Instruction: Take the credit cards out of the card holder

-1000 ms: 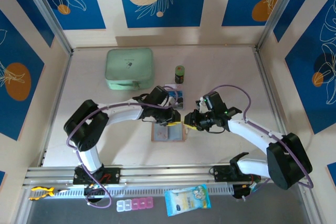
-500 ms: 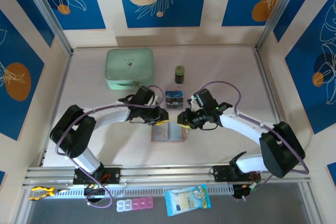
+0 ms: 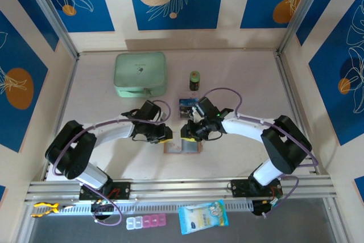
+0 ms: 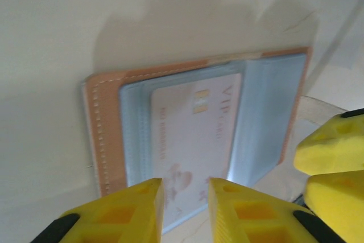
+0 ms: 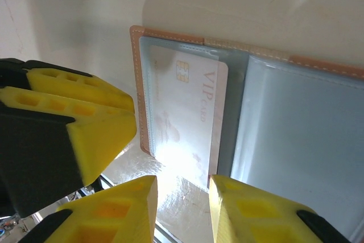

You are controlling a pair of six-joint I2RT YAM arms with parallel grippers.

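Observation:
The salmon-pink card holder (image 3: 183, 147) lies open on the table, grey pockets up. A whitish VIP card (image 4: 193, 132) sits in its left pocket (image 5: 185, 109), one edge sticking out. A dark blue card (image 3: 185, 104) lies on the table just behind the holder. My left gripper (image 3: 162, 134) hangs at the holder's left edge, open (image 4: 186, 197), with the card's end below the gap. My right gripper (image 3: 188, 132) hovers over the holder's upper part, also open (image 5: 182, 189), close beside the left fingers (image 5: 74, 123). The card holder's salmon rim (image 4: 105, 140) is flat on the table.
A mint-green zip case (image 3: 140, 74) and a small green-capped jar (image 3: 194, 80) stand at the back. In front of the near rail lie a pill organiser (image 3: 146, 222) and a blue snack packet (image 3: 203, 215). Walls close in left and right.
Both grippers have shifted left and come down to the open card holder; the left one went from its top edge to its left edge, and the right one now hovers over it.

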